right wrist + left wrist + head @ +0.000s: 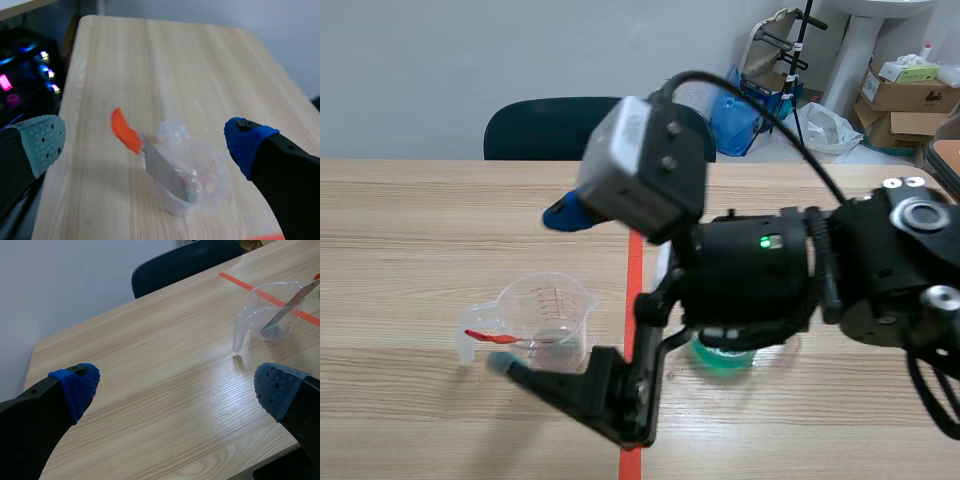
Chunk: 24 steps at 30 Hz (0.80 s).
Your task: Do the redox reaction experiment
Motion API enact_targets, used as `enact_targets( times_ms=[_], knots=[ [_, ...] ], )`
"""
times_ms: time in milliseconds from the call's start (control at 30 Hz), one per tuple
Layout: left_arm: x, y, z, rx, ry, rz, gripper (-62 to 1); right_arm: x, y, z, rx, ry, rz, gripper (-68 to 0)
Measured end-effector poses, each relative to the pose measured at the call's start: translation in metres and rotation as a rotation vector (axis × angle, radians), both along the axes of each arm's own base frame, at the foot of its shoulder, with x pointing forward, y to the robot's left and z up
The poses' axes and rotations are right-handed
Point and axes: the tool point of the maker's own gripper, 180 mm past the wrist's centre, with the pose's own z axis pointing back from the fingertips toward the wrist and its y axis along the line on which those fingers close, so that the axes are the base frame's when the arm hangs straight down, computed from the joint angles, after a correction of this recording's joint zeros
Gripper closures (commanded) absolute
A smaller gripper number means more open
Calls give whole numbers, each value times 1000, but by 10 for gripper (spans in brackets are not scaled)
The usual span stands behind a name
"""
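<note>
Hanging over the clear measuring beaker (545, 320), the right claw (538, 292) stands wide and grips nothing, with one blue pad (565, 215) beyond the beaker and a grey-green one on the robot's side of it. Only the scene view shows a second clear beaker with green liquid in it, half hidden under the right arm and across the orange-red tape line (635, 260) from the beaker. The right wrist view shows the spatula (160, 167) most plainly, its orange handle out over the rim and its metal blade down inside. The left claw (175, 387), seen only in its own view, is also spread wide and empty, with the beaker well ahead of it. The counter (420, 230) is pale wood; behind it are a dark chair (540, 125), a grey wall and cardboard boxes (905, 95). Two beakers, one spatula, one chair
</note>
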Motion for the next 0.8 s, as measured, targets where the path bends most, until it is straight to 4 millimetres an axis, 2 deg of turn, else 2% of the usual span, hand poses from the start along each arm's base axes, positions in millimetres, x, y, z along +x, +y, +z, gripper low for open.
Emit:
enact_targets(
  times_ms=[200,400,533,800],
  knots=[
    [0,0,0,0,0,0,-623,30,-53,17,32,-59,-219,-679],
    [0,0,0,0,0,0,-623,36,-95,21,11,-68,-365,-679],
    [0,0,0,0,0,0,-623,32,-114,31,12,-75,-426,-679],
    [0,0,0,0,1,0,-623,26,-134,55,17,-89,-524,-679]
  ],
)
